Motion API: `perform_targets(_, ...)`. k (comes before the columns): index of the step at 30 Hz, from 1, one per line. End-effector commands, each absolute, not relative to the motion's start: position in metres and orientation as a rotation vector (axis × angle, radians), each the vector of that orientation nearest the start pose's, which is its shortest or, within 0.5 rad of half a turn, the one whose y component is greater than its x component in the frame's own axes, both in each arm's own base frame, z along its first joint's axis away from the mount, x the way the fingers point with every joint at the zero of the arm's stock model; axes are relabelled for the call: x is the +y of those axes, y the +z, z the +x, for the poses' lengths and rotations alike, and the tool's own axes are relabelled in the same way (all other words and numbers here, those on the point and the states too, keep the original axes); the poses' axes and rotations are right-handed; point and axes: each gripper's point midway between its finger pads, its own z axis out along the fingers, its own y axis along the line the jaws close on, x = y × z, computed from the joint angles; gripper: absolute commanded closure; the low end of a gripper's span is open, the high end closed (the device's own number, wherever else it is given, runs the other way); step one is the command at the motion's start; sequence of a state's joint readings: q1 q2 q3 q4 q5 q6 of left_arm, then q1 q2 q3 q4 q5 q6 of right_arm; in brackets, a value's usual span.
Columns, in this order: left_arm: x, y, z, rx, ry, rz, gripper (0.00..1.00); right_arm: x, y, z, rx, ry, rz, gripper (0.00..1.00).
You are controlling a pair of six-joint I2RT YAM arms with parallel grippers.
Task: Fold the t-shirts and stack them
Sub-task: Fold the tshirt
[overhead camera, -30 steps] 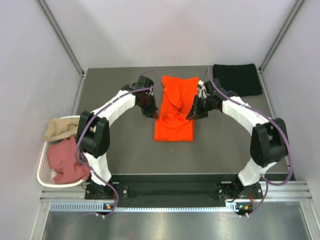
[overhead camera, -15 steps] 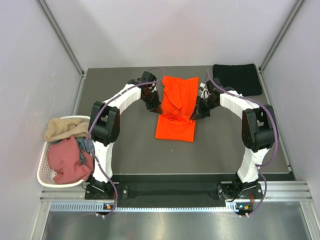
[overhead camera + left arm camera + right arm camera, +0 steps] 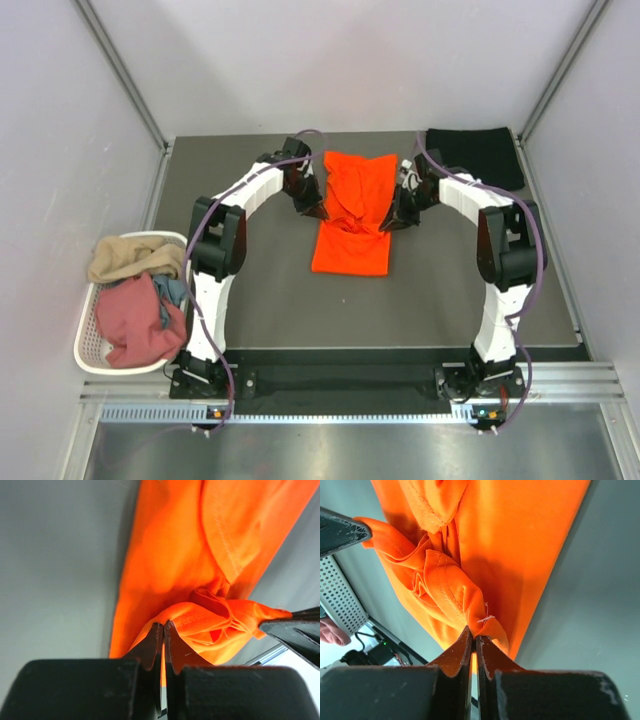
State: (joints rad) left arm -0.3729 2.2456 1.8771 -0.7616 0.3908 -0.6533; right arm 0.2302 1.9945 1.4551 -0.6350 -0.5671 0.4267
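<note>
Seen from above, the orange t-shirt (image 3: 352, 215) lies on the table (image 3: 260, 290) at mid-width, closer to the far edge than the near one. Its near half is flat, and a bunched ridge crosses its middle. The left gripper (image 3: 319, 213) meets that ridge at the shirt's left side and the right gripper (image 3: 386, 225) at its right side.

Only this view shows all the other t-shirts. A black t-shirt (image 3: 475, 157) lies flat in the far right corner of the table. A tan t-shirt (image 3: 125, 257) and a pink t-shirt (image 3: 135, 322) are heaped in a white basket (image 3: 88, 350) off the table's left edge.

The wrist cameras settle the grips. The left one shows its fingers (image 3: 152, 645) pressed together with a hemmed fold of orange cloth pinched at the tips, and the other gripper's dark tip at the right margin. The right one shows the same pinch on a stitched fold with a loose white thread, plus a perforated white basket wall (image 3: 340, 600) and a bit of pink cloth at its left edge.
</note>
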Motion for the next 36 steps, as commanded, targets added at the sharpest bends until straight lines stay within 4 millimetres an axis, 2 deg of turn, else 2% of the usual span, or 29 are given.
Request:
perform_targets(1,-0.268,0.082,0.452,2.768,-0.855,-0.266,1.00,0.199,0.081,0.402,2.725,0.974,0.088,1.00)
perform_targets(12,-0.271,0.071,0.471,2.774,-0.868,-0.281,1.00,0.195,0.069,0.418,2.728,0.977,0.146,0.93)
perform_targets(13,-0.271,0.070,0.472,2.778,-0.867,-0.280,0.96,0.195,0.068,0.420,2.731,0.974,0.148,0.91)
perform_targets(15,-0.268,0.069,0.473,2.788,-0.840,-0.287,0.89,0.193,0.067,0.421,2.734,0.964,0.152,0.84)
perform_targets(16,-0.265,0.070,0.473,2.789,-0.816,-0.281,0.77,0.192,0.071,0.424,2.724,0.955,0.147,0.79)
perform_targets(17,-0.261,0.073,0.473,2.785,-0.788,-0.281,0.73,0.190,0.072,0.425,2.723,0.945,0.145,0.67)
perform_targets(19,-0.245,0.076,0.472,2.787,-0.671,-0.285,0.65,0.181,0.080,0.427,2.722,0.884,0.130,0.55)
perform_targets(20,-0.239,0.088,0.472,2.764,-0.639,-0.275,0.61,0.177,0.083,0.426,2.727,0.859,0.121,0.46)
perform_targets(21,-0.226,0.087,0.469,2.770,-0.541,-0.269,0.59,0.171,0.086,0.422,2.746,0.807,0.094,0.42)
perform_targets(22,-0.221,0.103,0.466,2.740,-0.524,-0.258,0.57,0.167,0.094,0.418,2.743,0.778,0.080,0.37)
perform_targets(23,-0.216,0.107,0.463,2.731,-0.506,-0.253,0.51,0.164,0.098,0.414,2.743,0.762,0.066,0.31)
perform_targets(24,-0.211,0.097,0.450,2.766,-0.482,-0.255,0.49,0.162,0.093,0.402,2.767,0.759,0.052,0.28)
perform_targets(25,-0.210,0.101,0.446,2.750,-0.496,-0.239,0.47,0.162,0.104,0.394,2.748,0.768,0.033,0.25)
perform_targets(26,-0.207,0.102,0.432,2.753,-0.506,-0.230,0.45,0.157,0.105,0.380,2.753,0.756,0.025,0.19)
perform_targets(27,-0.205,0.100,0.421,2.774,-0.515,-0.226,0.43,0.156,0.094,0.371,2.785,0.747,0.030,0.17)
perform_targets(28,-0.212,0.113,0.414,2.743,-0.596,-0.196,0.43,0.155,0.104,0.366,2.751,0.752,0.022,0.15)
perform_targets(29,-0.211,0.097,0.396,2.793,-0.618,-0.196,0.43,0.155,0.103,0.360,2.745,0.764,0.022,0.13)
perform_targets(30,-0.215,0.096,0.389,2.795,-0.669,-0.184,0.43,0.160,0.093,0.341,2.778,0.815,0.034,0.13)
perform_targets(31,-0.217,0.097,0.381,2.797,-0.709,-0.176,0.42,0.165,0.097,0.334,2.756,0.853,0.026,0.13)
perform_targets(32,-0.223,0.087,0.367,2.822,-0.771,-0.168,0.42,0.172,0.096,0.332,2.728,0.893,0.007,0.13)
perform_targets(33,-0.226,0.085,0.362,2.823,-0.804,-0.167,0.42,0.180,0.086,0.314,2.762,0.947,0.007,0.14)
perform_targets(36,-0.240,0.074,0.351,2.829,-0.914,-0.151,0.42,0.191,0.071,0.300,2.767,0.991,0.021,0.18)
